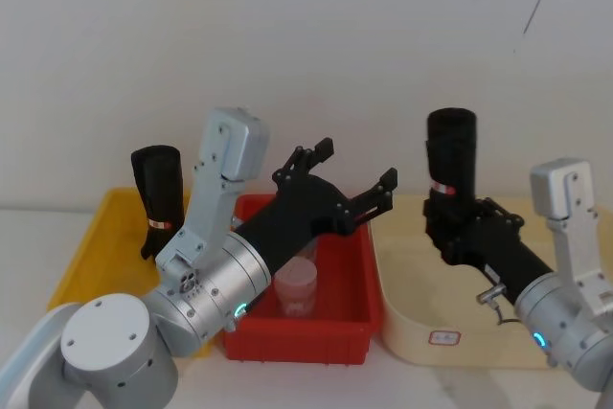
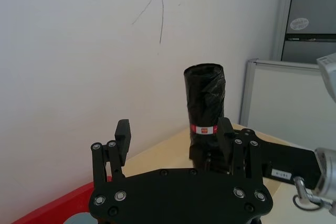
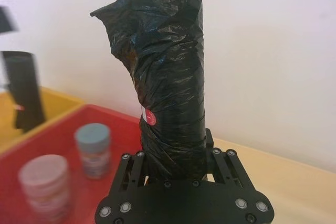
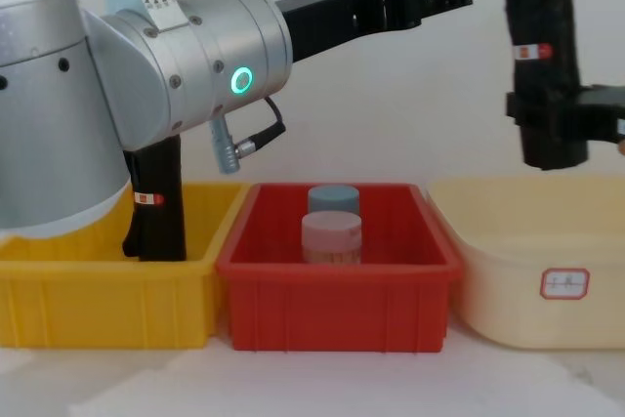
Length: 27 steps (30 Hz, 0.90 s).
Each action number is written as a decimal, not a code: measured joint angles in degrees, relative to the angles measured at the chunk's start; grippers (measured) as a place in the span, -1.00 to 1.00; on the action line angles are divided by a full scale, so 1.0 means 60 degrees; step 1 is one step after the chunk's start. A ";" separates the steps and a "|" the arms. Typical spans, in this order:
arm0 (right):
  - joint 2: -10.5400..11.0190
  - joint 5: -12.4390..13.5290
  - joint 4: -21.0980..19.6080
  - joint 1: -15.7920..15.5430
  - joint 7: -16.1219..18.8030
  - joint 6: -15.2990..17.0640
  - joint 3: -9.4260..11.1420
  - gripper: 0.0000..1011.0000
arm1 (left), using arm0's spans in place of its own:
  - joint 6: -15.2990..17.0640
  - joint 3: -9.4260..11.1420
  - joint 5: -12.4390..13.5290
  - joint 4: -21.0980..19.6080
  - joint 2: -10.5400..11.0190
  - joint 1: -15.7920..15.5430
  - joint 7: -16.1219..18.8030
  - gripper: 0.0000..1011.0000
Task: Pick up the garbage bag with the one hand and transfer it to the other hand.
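While gripped upright, garbage bag (right gripper)

**Soft, Bright Light**

The white wall behind the red bin is lit evenly. Under the red bin's front, the table has a thin, soft shadow. Up and left of the red bin, a teal ring glows on a shiny silver joint. Right of the red bin, the garbage bag glints on its creases. Jars inside the red bin look fuzzy in the right wrist view.
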 joint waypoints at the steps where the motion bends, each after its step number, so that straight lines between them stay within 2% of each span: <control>1: -0.0007 -0.0014 0.0059 0.0014 -0.0043 0.0006 0.0051 0.01 | 0.0000 0.0000 0.0000 0.0000 0.0000 0.0000 0.0000 0.98; 13: -0.0163 -0.0307 0.1118 0.0444 -0.0862 0.0067 0.0625 0.01 | 0.0000 0.0000 0.0000 0.0000 0.0000 -0.0001 0.0000 0.98; 16: -0.0199 -0.0364 0.1378 0.0543 -0.0978 0.0058 0.0713 0.11 | 0.0000 0.0000 0.0000 0.0000 0.0000 -0.0001 0.0000 0.98; 27: -0.0323 -0.0556 0.1994 0.0757 -0.1353 -0.0007 0.0977 0.77 | 0.0000 0.0001 0.0000 0.0000 -0.0001 -0.0001 0.0000 0.98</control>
